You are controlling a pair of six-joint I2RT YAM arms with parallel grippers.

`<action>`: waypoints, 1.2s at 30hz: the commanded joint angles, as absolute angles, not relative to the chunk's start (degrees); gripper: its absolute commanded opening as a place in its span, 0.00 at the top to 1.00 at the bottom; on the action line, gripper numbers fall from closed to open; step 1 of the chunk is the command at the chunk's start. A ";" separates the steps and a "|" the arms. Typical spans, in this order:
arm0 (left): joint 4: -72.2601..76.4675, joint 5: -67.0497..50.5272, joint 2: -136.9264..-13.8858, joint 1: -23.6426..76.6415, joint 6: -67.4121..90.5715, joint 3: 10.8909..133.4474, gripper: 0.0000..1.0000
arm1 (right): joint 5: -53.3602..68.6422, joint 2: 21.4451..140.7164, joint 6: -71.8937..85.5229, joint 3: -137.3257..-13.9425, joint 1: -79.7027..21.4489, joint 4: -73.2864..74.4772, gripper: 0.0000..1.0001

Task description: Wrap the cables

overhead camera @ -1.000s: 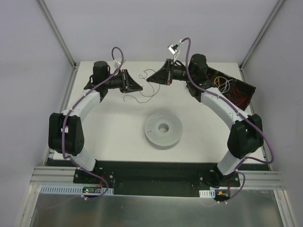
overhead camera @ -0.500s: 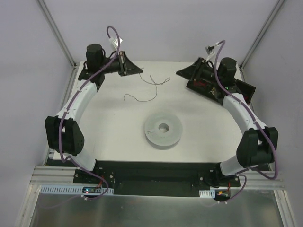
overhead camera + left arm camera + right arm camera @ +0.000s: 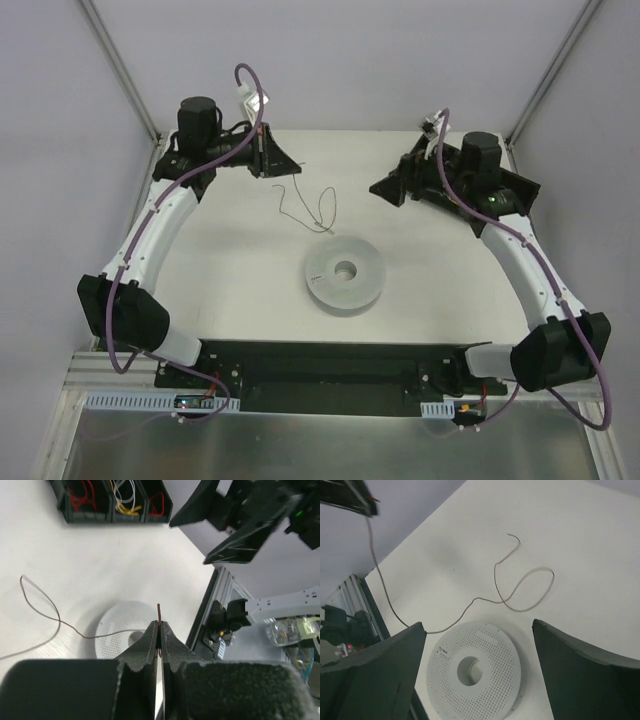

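The white worktop (image 3: 240,280) was matt and evenly lit, with only soft shadows on it. Plain pale lilac-grey walls (image 3: 330,60) enclosed it on three sides. Aluminium posts (image 3: 120,70) rose from both far corners. A black base plate (image 3: 330,360) and an aluminium rail (image 3: 110,372) bordered the near edge.

One cable (image 3: 495,575), one spool (image 3: 325,270), one bin (image 3: 100,519), two pincers (image 3: 290,168) (image 3: 378,190).

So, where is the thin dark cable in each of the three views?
Top external: the cable lies just above centre, beyond the grey spool.
Left wrist: left half, curving toward the spool.
Right wrist: centre, looped above the spool.
Shared landmark: the spool.
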State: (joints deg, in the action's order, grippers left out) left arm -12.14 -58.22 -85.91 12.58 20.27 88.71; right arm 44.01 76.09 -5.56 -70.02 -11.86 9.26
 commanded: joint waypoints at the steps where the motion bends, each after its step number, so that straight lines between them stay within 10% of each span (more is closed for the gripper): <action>1: -12.84 -57.75 -79.55 14.94 18.98 83.95 1.00 | 42.90 72.86 -19.41 -74.53 -21.16 5.37 0.09; 14: -11.16 -56.42 -71.55 14.94 24.17 78.84 1.00 | 40.63 83.40 -29.17 -77.43 -42.53 3.25 0.15; 23: -30.73 -55.99 -69.96 15.03 6.35 78.05 1.00 | 33.13 84.12 -36.38 -80.16 -40.52 3.16 0.99; 36: -46.06 -52.56 -74.88 19.51 -8.44 80.59 1.00 | 38.49 81.13 -46.48 -80.33 -40.17 12.02 0.99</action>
